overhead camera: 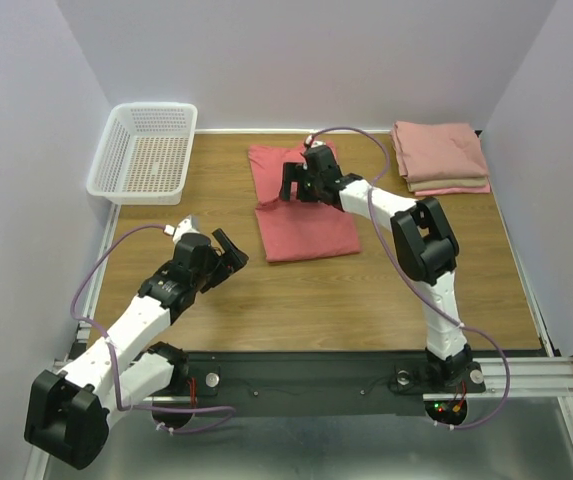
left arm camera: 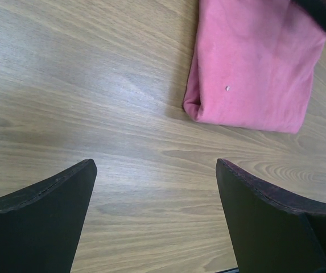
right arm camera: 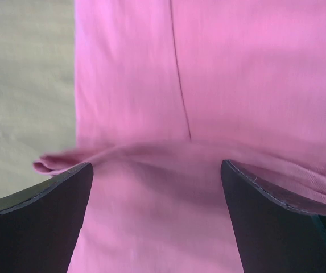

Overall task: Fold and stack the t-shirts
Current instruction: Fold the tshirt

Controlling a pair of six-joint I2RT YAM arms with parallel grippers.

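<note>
A coral-red t-shirt [overhead camera: 301, 215] lies partly folded on the wooden table, its near half doubled over. It fills the right wrist view [right arm camera: 208, 85] and shows at the top right of the left wrist view [left arm camera: 254, 68]. My right gripper [overhead camera: 299, 183] hovers open just above the shirt's middle, jaws spread over a raised fold [right arm camera: 151, 153]. My left gripper [overhead camera: 228, 250] is open and empty over bare wood, left of the shirt's near corner. A stack of folded salmon-pink and beige t-shirts [overhead camera: 441, 155] sits at the back right.
A white lattice basket [overhead camera: 146, 152] stands at the back left of the table [overhead camera: 366, 300]. White walls close in the back and both sides. A metal rail runs along the near edge by the arm bases.
</note>
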